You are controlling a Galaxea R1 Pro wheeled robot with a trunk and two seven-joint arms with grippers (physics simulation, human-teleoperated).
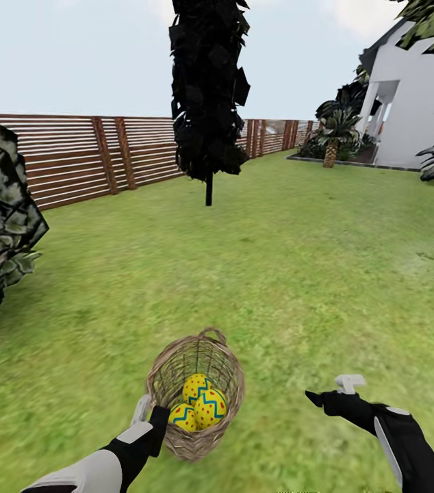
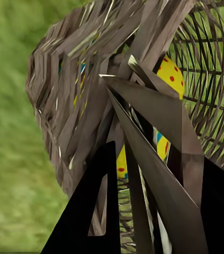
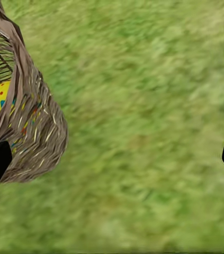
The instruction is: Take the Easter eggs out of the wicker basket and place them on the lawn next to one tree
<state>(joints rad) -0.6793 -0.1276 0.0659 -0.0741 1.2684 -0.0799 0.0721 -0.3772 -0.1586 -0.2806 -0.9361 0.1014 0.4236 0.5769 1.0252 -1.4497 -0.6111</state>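
On lawn [image 1: 299, 274] | left gripper [image 1: 150, 409] clamps wicker basket [image 1: 227, 383] wall | right gripper [image 1: 333, 390] spread, empty | eggs [image 1: 200, 404] inside

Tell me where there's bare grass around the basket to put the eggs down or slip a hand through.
Open lawn lies between the wicker basket and the right gripper, and ahead toward the dark columnar tree. It is crowded at the basket's left wall, where the left gripper is clamped, and inside, around three eggs.

- basket [image 1: 227, 383]: brown woven wicker, open, rough
- eggs [image 1: 205, 402]: smooth, yellow, painted-looking
- lawn [image 1: 299, 274]: mottled matt grass
- fence [image 1: 80, 157]: brown slatted wood
- house [image 1: 422, 103]: smooth white walls
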